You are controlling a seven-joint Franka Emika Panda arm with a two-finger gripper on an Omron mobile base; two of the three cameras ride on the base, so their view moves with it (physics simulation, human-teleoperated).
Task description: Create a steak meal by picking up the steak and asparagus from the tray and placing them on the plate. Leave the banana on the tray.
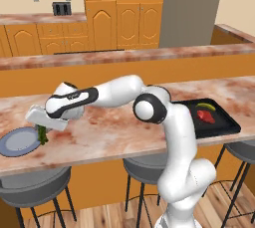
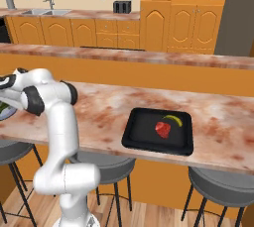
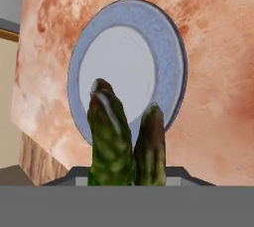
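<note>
over marble counter, end effector (image 1: 44, 131) pinches asparagus (image 1: 42, 135), spears hanging upright, tips toward plate (image 1: 15, 145).

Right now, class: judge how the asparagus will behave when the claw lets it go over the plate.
The asparagus stands straight from the claw, so probably stiff. Thin and rounded, it may roll on the shallow plate. It looks light.
</note>
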